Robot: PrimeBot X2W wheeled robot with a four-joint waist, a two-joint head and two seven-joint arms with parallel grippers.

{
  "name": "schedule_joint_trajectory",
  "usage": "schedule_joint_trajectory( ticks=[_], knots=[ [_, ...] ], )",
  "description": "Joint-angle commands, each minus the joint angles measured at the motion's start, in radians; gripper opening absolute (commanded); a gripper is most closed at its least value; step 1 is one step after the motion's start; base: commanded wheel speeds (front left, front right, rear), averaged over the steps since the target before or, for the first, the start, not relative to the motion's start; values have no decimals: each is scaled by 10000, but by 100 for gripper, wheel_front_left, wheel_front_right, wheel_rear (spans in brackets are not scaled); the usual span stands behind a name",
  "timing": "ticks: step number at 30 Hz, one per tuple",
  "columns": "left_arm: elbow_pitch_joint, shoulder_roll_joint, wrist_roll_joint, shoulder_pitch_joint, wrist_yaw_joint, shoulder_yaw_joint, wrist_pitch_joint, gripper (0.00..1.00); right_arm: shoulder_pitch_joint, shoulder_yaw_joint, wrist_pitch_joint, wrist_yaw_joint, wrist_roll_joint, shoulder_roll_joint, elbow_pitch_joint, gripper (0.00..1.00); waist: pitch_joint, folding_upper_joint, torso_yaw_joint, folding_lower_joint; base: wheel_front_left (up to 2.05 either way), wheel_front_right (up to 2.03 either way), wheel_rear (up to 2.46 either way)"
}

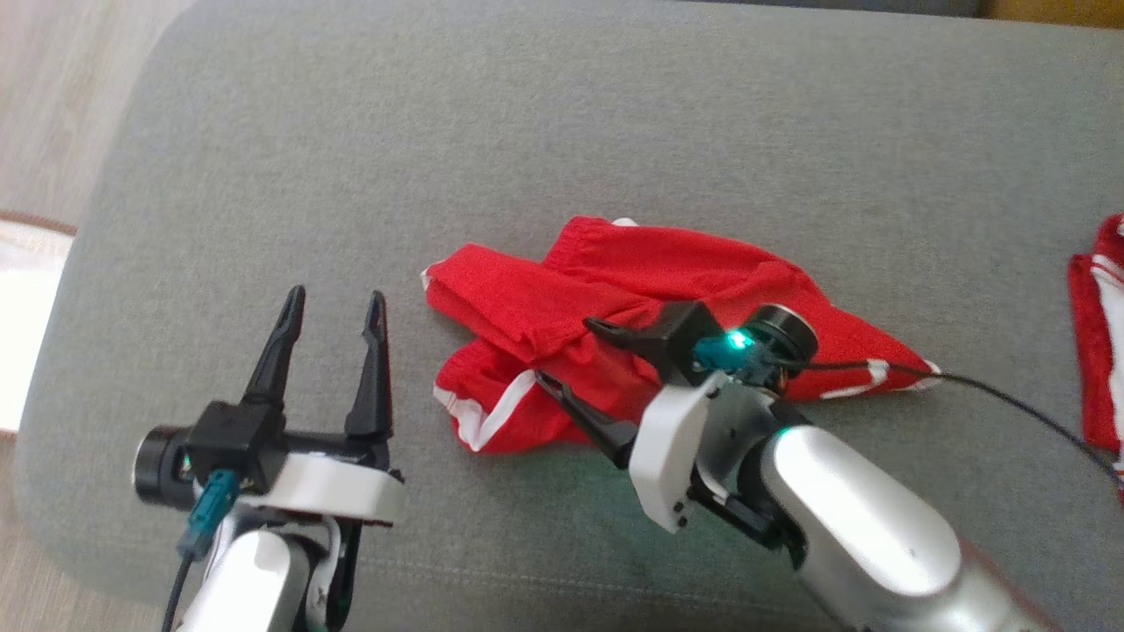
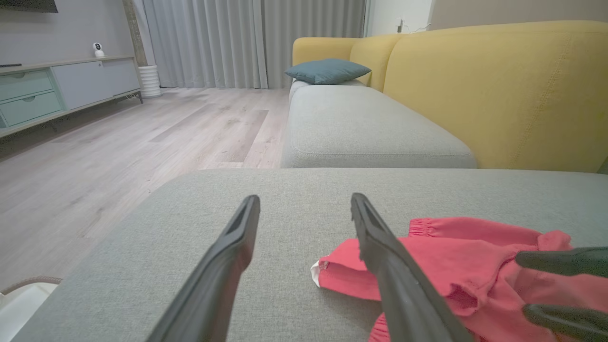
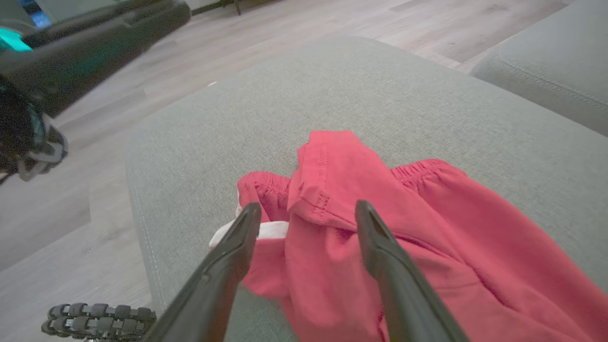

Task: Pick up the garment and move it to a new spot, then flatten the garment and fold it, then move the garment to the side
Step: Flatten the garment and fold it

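Nearest me, my left pincer (image 1: 337,298) hangs over the bare grey cushion (image 1: 562,132), its two fingers spread wide and holding nothing; its arm is cut off by the bottom edge of the head view. Just to its right, my right pincer (image 1: 565,349) points leftward across the red garment (image 1: 685,263), fingers likewise wide apart, and in its wrist view a raised fold of the cloth lies between them. I cannot tell whether the tips press the fabric or sit just above it. The garment lies crumpled near the middle of the cushion, with white trim showing at its near-left hem and its right corner. The right wrist and its black cable (image 1: 1010,401) cover part of its near edge. At the right edge of the head view a second red-and-white cloth (image 1: 1098,369) is cut off, so I cannot make out what it is. Farther back, the left wrist view gives another grey seat (image 2: 370,128), a teal pillow (image 2: 327,70) and a yellow backrest (image 2: 498,95).
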Motion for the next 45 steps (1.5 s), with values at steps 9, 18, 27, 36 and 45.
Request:
schedule_joint_trajectory(
  ticks=[9,18,27,36,45],
  knots=[
    [-248,-229,292,-644,-250,603,-122,100,-1704,1211,-138,35,127,338,1423,100,434,-1,248,0,0,0,0],
    [-127,-515,501,-719,-523,808,-122,100,-2107,766,-1274,35,540,774,2538,0,513,-1,169,0,0,0,0],
    [-83,-604,659,-454,-658,1132,-122,100,-114,-2358,-2583,35,1259,749,1687,0,221,-1,-347,0,0,0,0],
    [8,-610,727,-245,-797,1342,-122,100,3253,-5440,-3198,35,1925,1121,25,0,66,-1,-912,0,0,0,0],
    [129,-579,726,-40,-846,1507,-122,100,4847,-6520,-3604,35,2569,1359,-383,100,-52,-1,-1288,0,0,0,0]
  ],
)
